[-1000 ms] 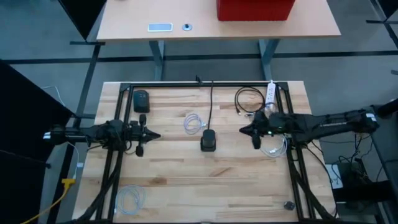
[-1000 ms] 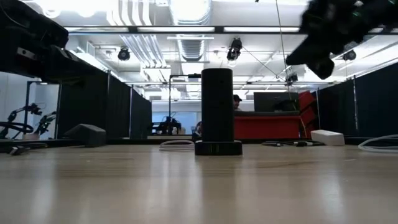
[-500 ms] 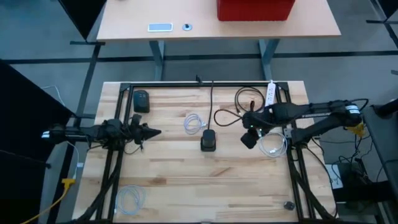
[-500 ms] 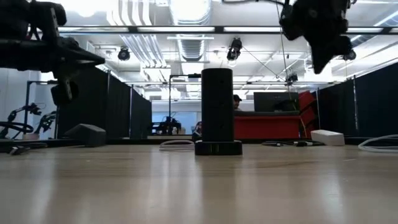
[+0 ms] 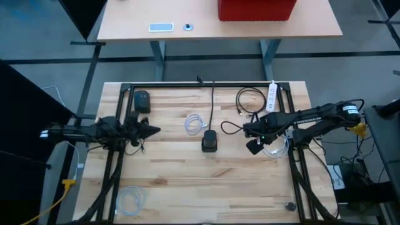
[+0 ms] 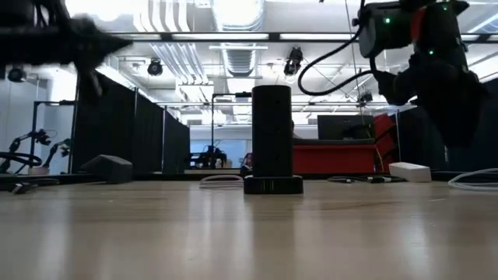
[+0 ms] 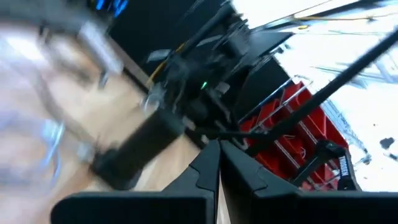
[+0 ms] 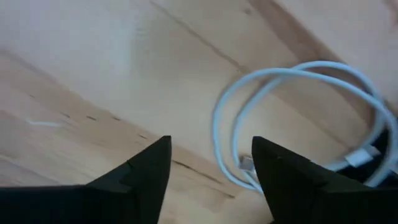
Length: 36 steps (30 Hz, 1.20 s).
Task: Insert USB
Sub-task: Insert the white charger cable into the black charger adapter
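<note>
Right hand (image 8: 208, 165) hung fingers apart over white USB cable (image 8: 292, 118) on bench (image 5: 187, 181) — left hand (image 7: 219, 155) fingers together, nothing held.

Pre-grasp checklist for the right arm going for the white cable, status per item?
1. Right gripper jaws apart: ok.
2. White USB cable in the right wrist view, loose on the table: ok.
3. Connector end lies between the fingertips in that view; height above it: several centimetres.
4. Right gripper holding nothing: ok.
5. Black charging tower upright at table centre, away from both arms: ok.
6. Left gripper fingers together, holding nothing, moving left of the tower: ok.
</note>
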Motion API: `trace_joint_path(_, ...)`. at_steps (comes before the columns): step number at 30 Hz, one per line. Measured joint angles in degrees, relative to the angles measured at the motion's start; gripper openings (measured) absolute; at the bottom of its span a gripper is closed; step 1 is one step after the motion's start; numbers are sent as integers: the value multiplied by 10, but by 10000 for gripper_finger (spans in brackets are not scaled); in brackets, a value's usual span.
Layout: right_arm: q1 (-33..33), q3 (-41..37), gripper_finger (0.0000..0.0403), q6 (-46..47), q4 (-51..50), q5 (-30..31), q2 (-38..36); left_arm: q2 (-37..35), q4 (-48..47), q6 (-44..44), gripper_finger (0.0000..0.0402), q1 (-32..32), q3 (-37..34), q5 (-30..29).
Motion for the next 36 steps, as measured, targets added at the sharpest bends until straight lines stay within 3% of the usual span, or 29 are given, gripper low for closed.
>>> trace_joint_path(9,1,-86,207,12,55,6,8,55,-84,152,91,0,151,-36)
trace_joint_path(16,4,-143,193,11,130,-28,1,132,-200,191,155,0,280,-48)
trace_joint_path(19,11,-163,180,26,155,-27,5,157,-239,191,166,0,322,-48)
trace_joint_path(36,29,-19,27,-59,98,35,-80,259,-247,230,127,0,401,-148)
